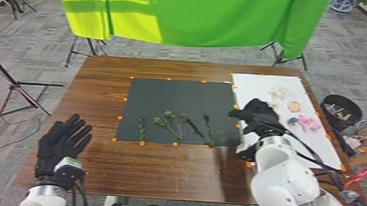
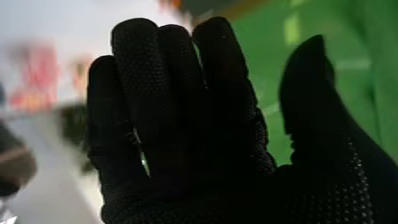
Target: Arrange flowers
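The right hand (image 1: 258, 114), fingers straight and thumb apart, is over the smooth white sheet (image 1: 261, 84), between pastel blossoms (image 1: 309, 122) there and thin green stems (image 1: 190, 125) on the dark rectangular mat (image 1: 176, 93). The left hand (image 1: 61, 144) hovers open by the mat. Beside the wood-grained counter (image 1: 186, 173) stands a round black bin (image 1: 342, 109); beyond hangs green cloth (image 1: 201, 19).

Left hand (image 1: 59, 146): fingers straight | right hand (image 1: 258, 116): fingers straight, thumb apart
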Action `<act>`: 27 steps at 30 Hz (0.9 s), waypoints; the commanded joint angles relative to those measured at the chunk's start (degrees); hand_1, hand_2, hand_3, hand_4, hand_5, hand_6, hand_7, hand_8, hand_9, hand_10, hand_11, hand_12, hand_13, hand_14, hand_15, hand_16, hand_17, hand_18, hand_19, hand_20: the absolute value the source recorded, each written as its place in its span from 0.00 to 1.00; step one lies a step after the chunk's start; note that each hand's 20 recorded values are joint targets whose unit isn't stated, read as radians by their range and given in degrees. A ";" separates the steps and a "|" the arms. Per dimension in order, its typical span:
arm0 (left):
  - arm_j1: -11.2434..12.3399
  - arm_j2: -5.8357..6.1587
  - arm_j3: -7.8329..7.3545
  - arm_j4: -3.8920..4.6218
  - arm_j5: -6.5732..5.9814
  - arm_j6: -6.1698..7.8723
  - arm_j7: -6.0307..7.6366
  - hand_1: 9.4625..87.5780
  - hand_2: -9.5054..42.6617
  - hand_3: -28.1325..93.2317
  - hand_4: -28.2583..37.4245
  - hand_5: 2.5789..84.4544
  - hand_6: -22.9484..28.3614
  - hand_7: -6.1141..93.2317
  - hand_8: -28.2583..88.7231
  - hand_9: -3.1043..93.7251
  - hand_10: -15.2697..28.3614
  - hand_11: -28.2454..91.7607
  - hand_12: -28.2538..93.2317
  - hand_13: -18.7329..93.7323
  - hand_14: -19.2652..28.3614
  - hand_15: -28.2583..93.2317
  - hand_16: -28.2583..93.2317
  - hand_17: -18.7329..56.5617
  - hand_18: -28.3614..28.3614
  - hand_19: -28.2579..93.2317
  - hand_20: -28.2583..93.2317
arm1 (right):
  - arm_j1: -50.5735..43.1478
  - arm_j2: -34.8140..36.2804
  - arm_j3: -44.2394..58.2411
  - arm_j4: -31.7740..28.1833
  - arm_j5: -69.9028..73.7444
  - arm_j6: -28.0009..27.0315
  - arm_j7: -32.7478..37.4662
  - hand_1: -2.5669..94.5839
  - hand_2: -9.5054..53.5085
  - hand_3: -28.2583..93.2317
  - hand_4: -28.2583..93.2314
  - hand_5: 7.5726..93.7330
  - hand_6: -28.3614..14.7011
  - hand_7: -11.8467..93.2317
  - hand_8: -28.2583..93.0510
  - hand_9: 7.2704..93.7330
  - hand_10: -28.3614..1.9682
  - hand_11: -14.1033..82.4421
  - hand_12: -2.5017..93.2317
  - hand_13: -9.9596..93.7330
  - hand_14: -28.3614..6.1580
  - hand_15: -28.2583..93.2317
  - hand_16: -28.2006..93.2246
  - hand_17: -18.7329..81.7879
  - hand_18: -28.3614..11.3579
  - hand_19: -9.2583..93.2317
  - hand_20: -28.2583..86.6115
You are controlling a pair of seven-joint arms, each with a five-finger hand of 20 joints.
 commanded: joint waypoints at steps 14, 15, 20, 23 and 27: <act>-1.96 -0.62 1.34 0.17 -0.11 -0.93 0.33 0.26 0.51 0.81 0.00 0.50 0.65 0.22 0.16 0.39 0.71 0.50 0.32 0.40 0.77 0.62 0.16 0.16 0.78 0.56 0.31 | 1.60 2.44 9.43 11.85 0.04 -18.42 -3.47 0.56 0.00 0.93 0.00 0.46 0.59 0.28 0.12 0.48 0.54 0.24 0.16 0.60 0.45 0.58 0.36 0.43 0.18 0.83 0.47; -2.06 -0.62 1.45 0.16 -0.20 -0.89 0.37 0.26 0.51 0.81 0.00 0.50 0.65 0.22 0.16 0.39 0.71 0.50 0.32 0.40 0.77 0.62 0.16 0.16 0.78 0.56 0.31 | 1.68 2.27 9.05 12.37 -0.45 -19.00 -3.51 0.57 0.00 0.93 0.00 0.46 0.60 0.28 0.12 0.48 0.56 0.24 0.15 0.60 0.46 0.57 0.36 0.44 0.19 0.83 0.47; -2.14 -0.76 1.56 0.20 -0.12 -0.83 0.21 0.26 0.51 0.81 0.00 0.50 0.65 0.22 0.16 0.39 0.71 0.50 0.32 0.40 0.77 0.62 0.16 0.16 0.78 0.56 0.31 | 0.66 1.94 8.63 12.38 1.12 -18.85 -3.17 0.64 0.00 0.86 0.00 0.56 0.66 0.28 0.12 0.62 0.59 0.25 0.17 0.67 0.53 0.50 0.49 0.45 0.21 0.82 0.48; -1.68 -0.74 1.32 0.07 -0.29 -0.71 0.43 0.26 0.51 0.81 0.00 0.50 0.65 0.22 0.16 0.39 0.71 0.50 0.32 0.40 0.77 0.62 0.16 0.16 0.78 0.56 0.31 | -0.08 2.11 7.88 12.40 0.09 -17.36 -4.04 0.67 0.00 0.82 0.00 0.68 0.69 0.29 0.18 0.77 0.61 0.22 0.26 0.74 0.58 0.46 0.55 0.46 0.23 0.81 0.49; -1.76 -0.71 1.33 0.12 -0.31 -0.80 0.21 0.26 0.51 0.81 0.00 0.50 0.65 0.22 0.16 0.39 0.72 0.50 0.32 0.40 0.77 0.62 0.16 0.16 0.78 0.56 0.31 | -1.16 2.25 7.59 12.22 -0.81 -14.18 -4.61 0.68 0.00 0.80 0.00 0.81 0.70 0.32 0.24 0.92 0.61 0.19 0.35 0.80 0.60 0.46 0.58 0.48 0.23 0.81 0.51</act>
